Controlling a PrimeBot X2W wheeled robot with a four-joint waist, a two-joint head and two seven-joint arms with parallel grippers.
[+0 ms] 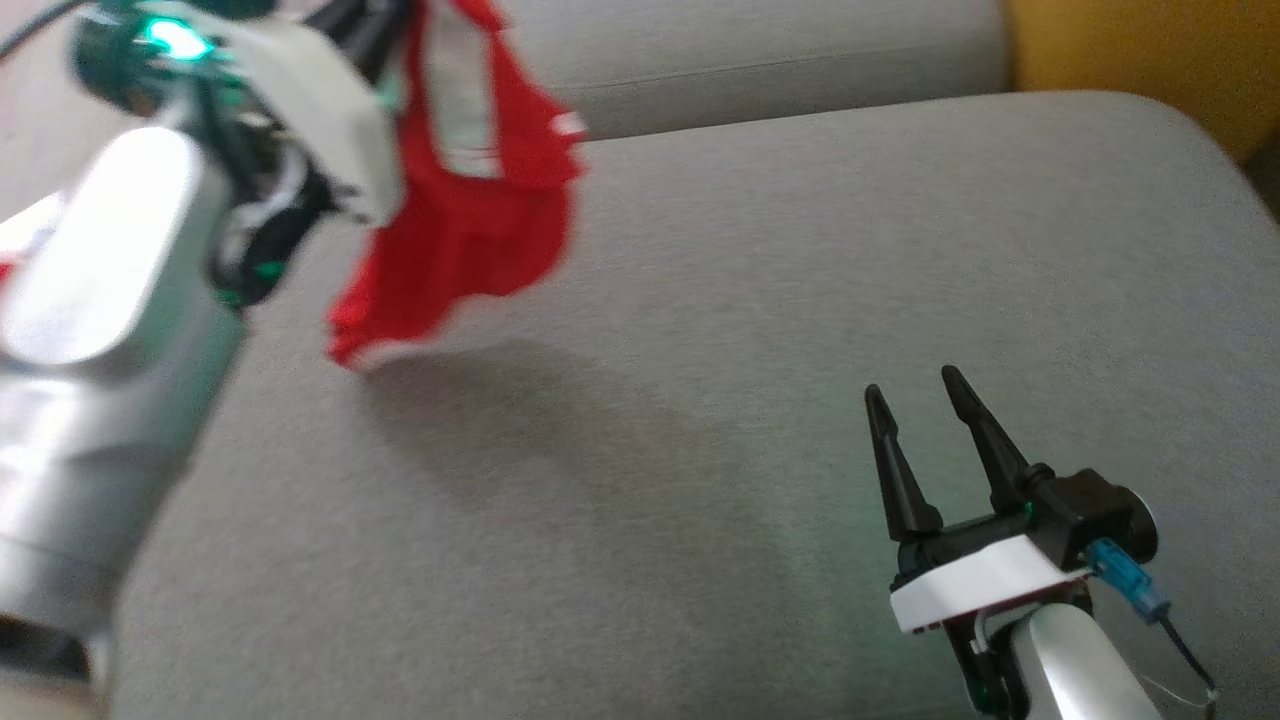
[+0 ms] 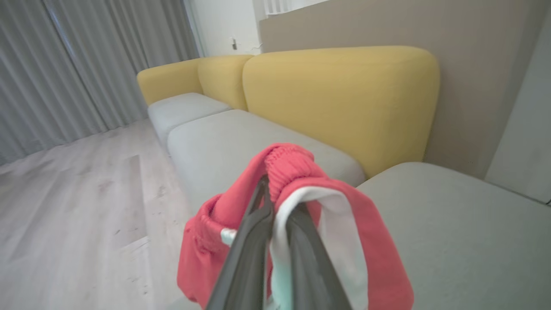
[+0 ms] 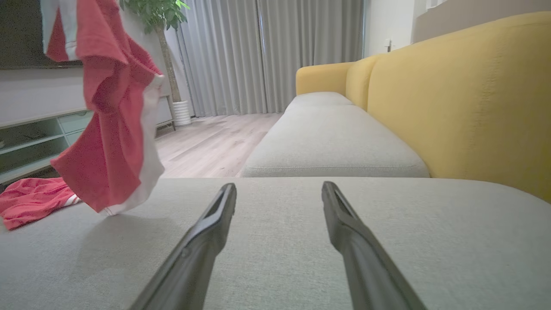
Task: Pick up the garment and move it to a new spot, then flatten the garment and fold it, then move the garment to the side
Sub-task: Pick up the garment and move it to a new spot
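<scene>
Head view, garment [image 1: 462, 232] aloft, left jaws clamped

Red white-striped garment [image 1: 460, 230], grey cushion [image 1: 800, 300], yellow backrest [image 3: 465, 94]

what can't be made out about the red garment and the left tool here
- Left wrist view: red garment lower part cut off by bottom edge; its shape is unclear, bunched on the left tool.
- Head view: garment blurred; tool tips hidden behind wrist.
- Right wrist view: garment top cut off by top edge.
</scene>
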